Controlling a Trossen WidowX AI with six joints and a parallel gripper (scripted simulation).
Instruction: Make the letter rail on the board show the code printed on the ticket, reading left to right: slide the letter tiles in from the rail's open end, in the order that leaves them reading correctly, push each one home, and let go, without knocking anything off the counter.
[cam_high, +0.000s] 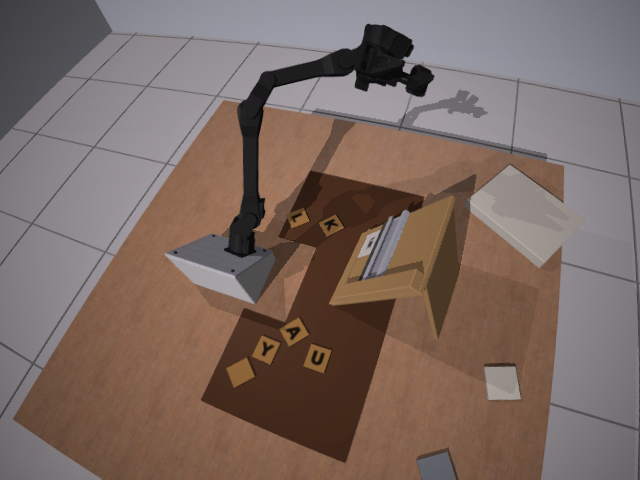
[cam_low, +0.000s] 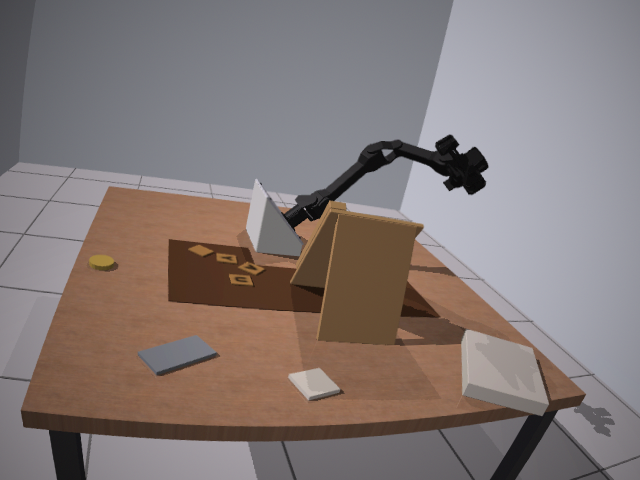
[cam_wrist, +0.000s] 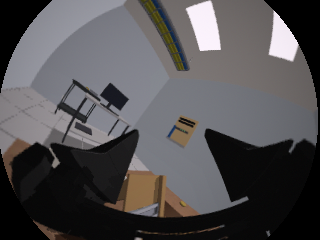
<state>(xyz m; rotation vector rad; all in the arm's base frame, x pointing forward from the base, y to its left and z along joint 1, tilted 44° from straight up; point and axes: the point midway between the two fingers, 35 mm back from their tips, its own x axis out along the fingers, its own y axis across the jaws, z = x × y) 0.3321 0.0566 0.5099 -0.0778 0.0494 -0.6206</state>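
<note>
The letter rail (cam_high: 385, 242) is a pale grey channel on the slanted face of the tan board (cam_high: 413, 248), which leans on a prop near the middle of the counter (cam_high: 129, 335). A small white ticket (cam_high: 370, 242) sits just beside the rail; its code is too small to read. No tile shows in the rail.

Six tiles lie flat on the dark mat (cam_high: 310, 403): L (cam_high: 298, 217) and K (cam_high: 330, 224) close to the arm's base (cam_high: 180, 263), then A (cam_high: 294, 331), Y (cam_high: 266, 349), U (cam_high: 316, 357) and a blank-faced tile (cam_high: 240, 372) on the near side.

The pincer (cam_high: 395, 77) hangs high beyond the counter's far edge, its jaws spread nearly to their widest and holding nothing.

The main risk is order: a tile fed in wrongly blocks the rest. A and Y nearly touch, so grasping one could drag the other. The board looks lightly propped; a hard push home might tip it. A low sweep could also shove the white box (cam_high: 524, 214), which overhangs the counter's edge.
</note>
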